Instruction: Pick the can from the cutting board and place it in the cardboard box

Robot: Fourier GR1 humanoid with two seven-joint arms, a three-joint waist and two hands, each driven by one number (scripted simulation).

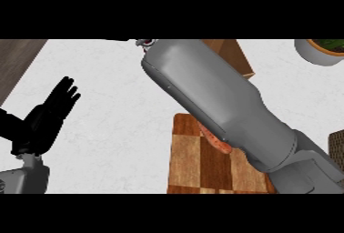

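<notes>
Checkered wooden cutting board (201, 168) on speckled white surface (121, 113); cardboard box (232, 54) beyond, largely behind the smooth grey right forearm (222, 100). Left robot hand (50, 113): black, fingers straight, released, at view's left. Right robot hand and can: hidden, state and location indeterminable.

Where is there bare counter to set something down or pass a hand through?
The widest bare stretch of the white speckled counter lies between the open black left hand and the checkered wooden cutting board. The right side is crowded: the grey right forearm crosses the board toward the brown cardboard box, and its hand is hidden.
</notes>
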